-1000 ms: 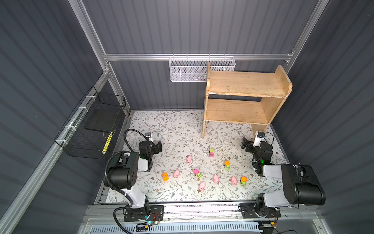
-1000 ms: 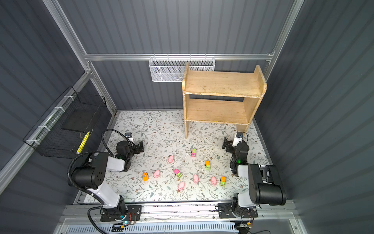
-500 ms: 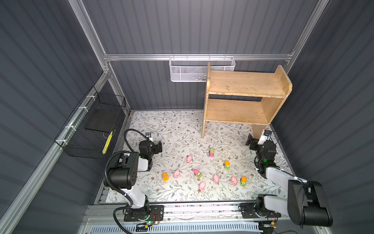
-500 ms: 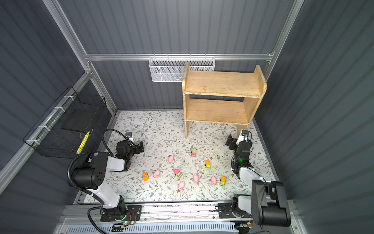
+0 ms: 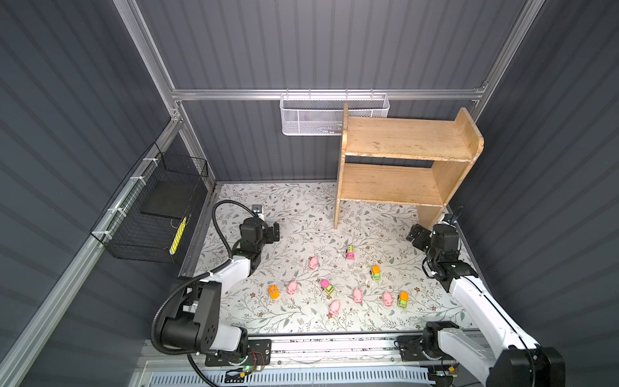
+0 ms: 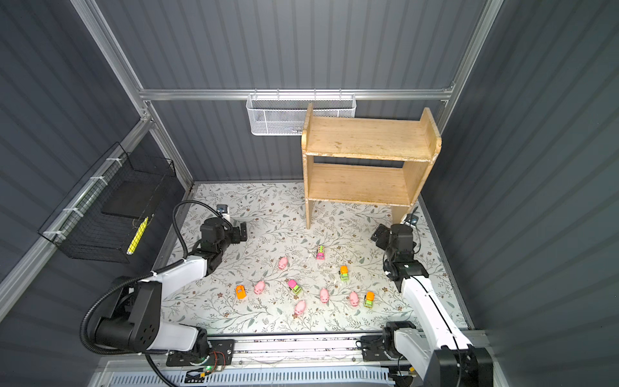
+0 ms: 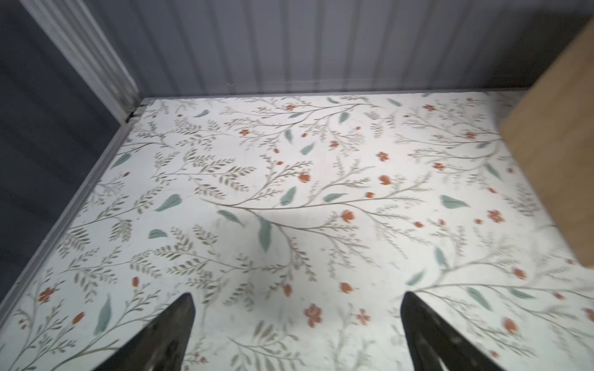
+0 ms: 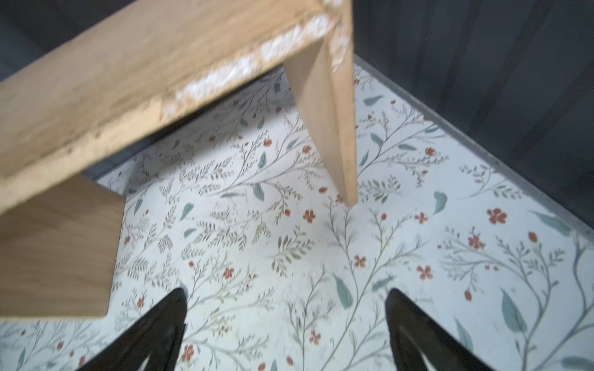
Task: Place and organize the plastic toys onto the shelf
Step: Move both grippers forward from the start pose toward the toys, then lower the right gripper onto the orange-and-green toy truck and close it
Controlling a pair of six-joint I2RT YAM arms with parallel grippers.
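Several plastic toys lie loose on the flowered mat in both top views: pink pigs such as one (image 5: 313, 263) and another (image 5: 334, 307), and small vehicles such as a pink-and-green one (image 5: 350, 252) and an orange one (image 5: 273, 292). The wooden two-tier shelf (image 5: 402, 147) (image 6: 365, 140) stands at the back right with both boards bare. My left gripper (image 5: 274, 231) (image 7: 297, 298) hovers open over bare mat at the left. Below the shelf's front edge (image 8: 128, 64), close to its right leg, my right gripper (image 5: 417, 236) (image 8: 287, 292) is open and holds nothing.
A white mesh basket (image 5: 335, 114) hangs on the back wall beside the shelf. A black wire basket (image 5: 150, 207) hangs on the left wall. Dark walls close in the mat on three sides. A shelf side panel (image 7: 562, 144) shows in the left wrist view.
The right arm has unfolded, its elbow swinging toward the front right, while its gripper stays near the shelf's right leg. The left arm has moved and its gripper has risen; the toys have not moved.
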